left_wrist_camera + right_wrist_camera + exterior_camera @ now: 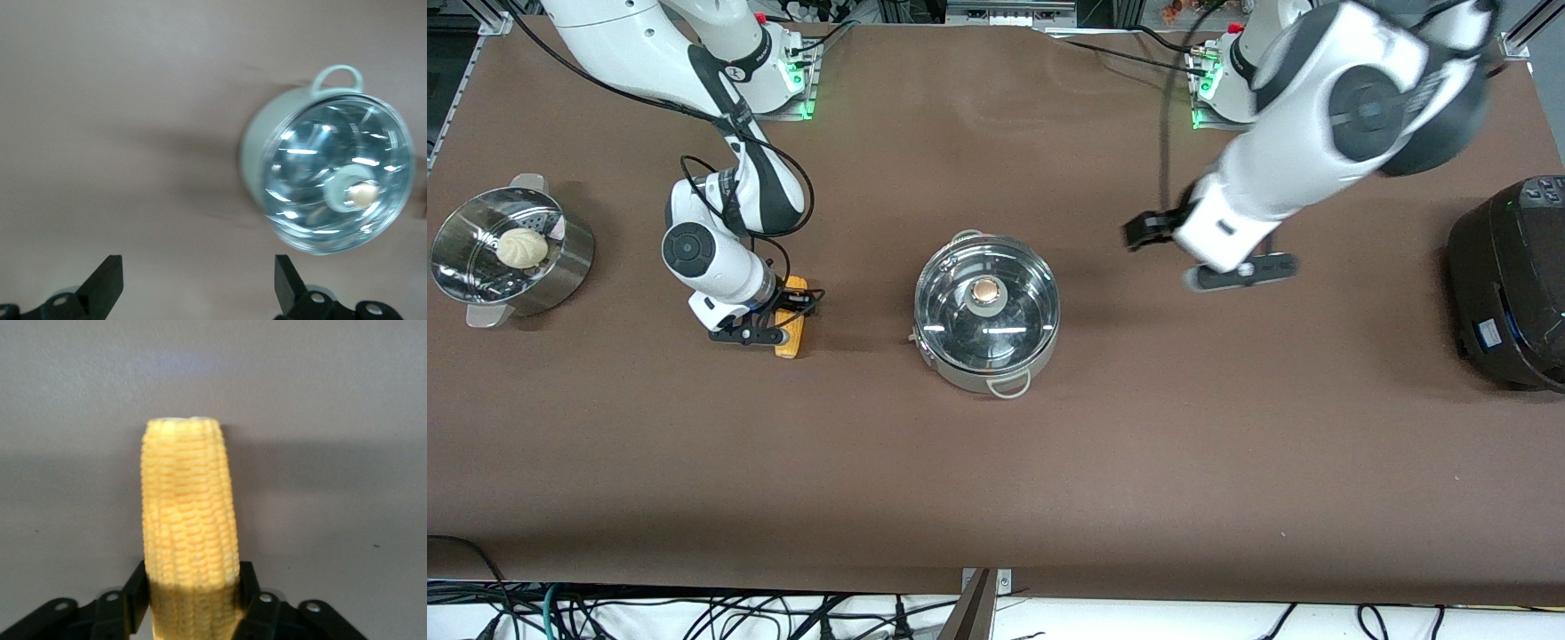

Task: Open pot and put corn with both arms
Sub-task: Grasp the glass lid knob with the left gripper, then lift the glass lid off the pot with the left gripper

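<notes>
The steel pot [987,313] stands mid-table with its glass lid [960,320] on and the tan knob [986,291] on top. It also shows in the left wrist view [257,150], lid on, knob [363,195] visible. The corn [791,322] lies on the table toward the right arm's end. My right gripper [775,316] is low at the corn and closing on it; the right wrist view shows the corn [189,520] between both fingers [136,597]. My left gripper [1172,258] is open and empty, in the air over bare table beside the pot; its fingers [105,287] stand wide apart.
A steel steamer pot [560,267] with a white bun [522,246] stands at the right arm's end of the table. A big black cooker [1512,284] stands at the left arm's end.
</notes>
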You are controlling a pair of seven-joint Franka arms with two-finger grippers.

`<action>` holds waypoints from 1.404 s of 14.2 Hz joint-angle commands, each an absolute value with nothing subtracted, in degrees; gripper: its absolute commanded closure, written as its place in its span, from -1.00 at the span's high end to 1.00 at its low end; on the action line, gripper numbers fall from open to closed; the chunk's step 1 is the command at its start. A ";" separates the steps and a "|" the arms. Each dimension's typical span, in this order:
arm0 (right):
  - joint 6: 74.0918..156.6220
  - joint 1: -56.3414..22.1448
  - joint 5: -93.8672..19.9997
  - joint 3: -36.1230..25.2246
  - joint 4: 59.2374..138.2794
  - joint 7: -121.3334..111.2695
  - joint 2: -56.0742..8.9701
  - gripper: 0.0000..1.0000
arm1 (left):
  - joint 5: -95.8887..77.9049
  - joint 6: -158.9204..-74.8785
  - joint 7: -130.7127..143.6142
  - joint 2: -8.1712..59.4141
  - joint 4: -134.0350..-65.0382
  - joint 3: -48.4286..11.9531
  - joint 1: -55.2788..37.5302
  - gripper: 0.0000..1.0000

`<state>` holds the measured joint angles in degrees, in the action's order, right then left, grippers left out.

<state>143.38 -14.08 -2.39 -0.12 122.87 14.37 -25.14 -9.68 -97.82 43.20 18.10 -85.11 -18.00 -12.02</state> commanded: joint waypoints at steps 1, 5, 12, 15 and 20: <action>143.35 -14.33 -2.46 -0.44 122.00 14.33 -24.43 -0.59 | -6.26 -97.03 54.54 28.97 -71.93 -15.39 -20.62 1.00; 137.49 -14.15 -2.46 -0.53 115.95 14.32 -23.64 -0.59 | -5.19 -100.11 65.02 40.85 -59.88 -7.58 -32.06 1.00; 107.25 -13.97 -2.64 -0.70 92.22 14.33 -23.73 -0.59 | -4.49 -106.78 71.19 46.75 -58.36 -4.31 -38.49 1.00; 97.42 -14.33 -3.34 -0.70 84.49 14.50 -24.08 -0.58 | -2.46 -106.79 70.93 47.29 -58.80 -4.57 -39.02 1.00; 89.57 -15.73 -3.43 -0.18 78.85 15.90 -23.73 -0.58 | -2.37 -105.74 70.84 47.11 -58.89 -4.75 -38.94 0.97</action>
<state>92.96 -14.62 -2.53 -0.34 82.46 14.41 -23.01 -3.97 -107.24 69.97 46.34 -61.27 -5.22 -38.36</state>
